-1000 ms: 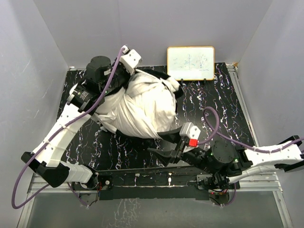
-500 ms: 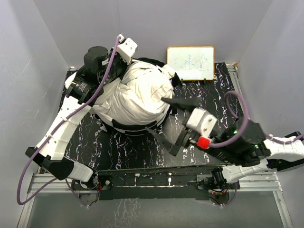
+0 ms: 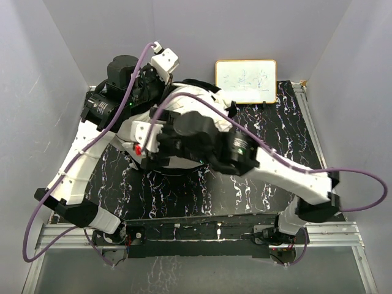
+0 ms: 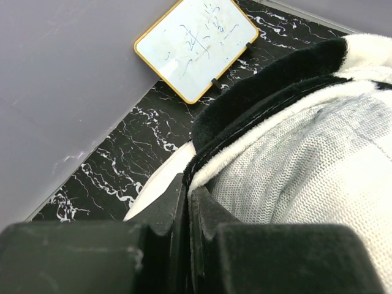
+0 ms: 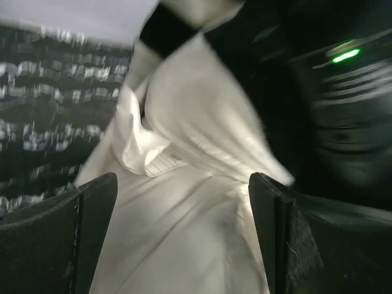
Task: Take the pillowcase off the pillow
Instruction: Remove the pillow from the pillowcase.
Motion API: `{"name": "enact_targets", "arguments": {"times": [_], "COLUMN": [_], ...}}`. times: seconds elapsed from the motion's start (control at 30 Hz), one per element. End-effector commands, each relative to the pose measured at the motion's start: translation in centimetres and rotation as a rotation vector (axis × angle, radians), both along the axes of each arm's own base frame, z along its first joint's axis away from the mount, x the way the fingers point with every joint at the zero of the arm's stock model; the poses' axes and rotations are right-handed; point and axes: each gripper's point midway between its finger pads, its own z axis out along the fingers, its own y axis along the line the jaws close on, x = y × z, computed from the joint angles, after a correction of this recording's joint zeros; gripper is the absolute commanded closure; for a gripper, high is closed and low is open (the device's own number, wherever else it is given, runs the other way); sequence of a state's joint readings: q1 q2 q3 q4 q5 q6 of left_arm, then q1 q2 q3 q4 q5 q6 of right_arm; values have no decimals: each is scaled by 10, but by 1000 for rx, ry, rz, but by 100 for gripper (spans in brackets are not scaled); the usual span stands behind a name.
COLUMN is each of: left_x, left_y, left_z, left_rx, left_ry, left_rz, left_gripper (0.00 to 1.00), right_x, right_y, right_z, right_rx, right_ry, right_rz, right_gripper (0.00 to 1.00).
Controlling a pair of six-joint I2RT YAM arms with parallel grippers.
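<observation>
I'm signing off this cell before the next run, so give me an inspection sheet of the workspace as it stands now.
Surface: black, white-veined table; no spills seen.
Job's things: white pillow mid-table; checkered pillowcase showing around its edges, not yet off.
Clutter: small whiteboard propped at the far edge.
Claws: left claw shut on the pillowcase edge; right claw open over the pillow, contact unclear in the blur.
Cables: purple cable looping off the left arm, another off the right arm; no snag seen.
Surroundings: plain grey walls on three sides; metal rail at the near edge.
</observation>
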State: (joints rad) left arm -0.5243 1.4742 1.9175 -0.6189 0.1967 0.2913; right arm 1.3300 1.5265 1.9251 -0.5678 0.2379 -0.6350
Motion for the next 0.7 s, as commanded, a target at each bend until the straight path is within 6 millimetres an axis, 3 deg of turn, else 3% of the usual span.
{"name": "enact_targets", "arguments": {"times": [0.0,0.1,0.2,0.43,0.53,0.6,0.67], "left_x": [-7,-5,-3,-9,-12,-14,-17], "left_y": [10,11,13,13,15,16,16], "left_z": [-51,-49,-45,-38,-31,-21,-4], "left_rx": [94,96,102,94,91,83,67], "left_ry": [175,161,140,129,102,71,30], "left_rz": [19,22,29,11,8,4,-5], "left_gripper": [100,100,100,100,100,100,100], "right_x": [11,20,44,86,94,102,115], "right_y": [-20,-28,-44,-81,-89,-88,-85], "right_z": [0,-28,-50,-63,-79,-95,-108], "right_rx": [-91,-180,-221,-195,-228,-250,-252], "right_ry": [137,219,252,223,257,282,302], "right_rz": [102,81,-29,-202,-219,-236,-274], "right_gripper": [9,9,13,16,18,28,45]}}
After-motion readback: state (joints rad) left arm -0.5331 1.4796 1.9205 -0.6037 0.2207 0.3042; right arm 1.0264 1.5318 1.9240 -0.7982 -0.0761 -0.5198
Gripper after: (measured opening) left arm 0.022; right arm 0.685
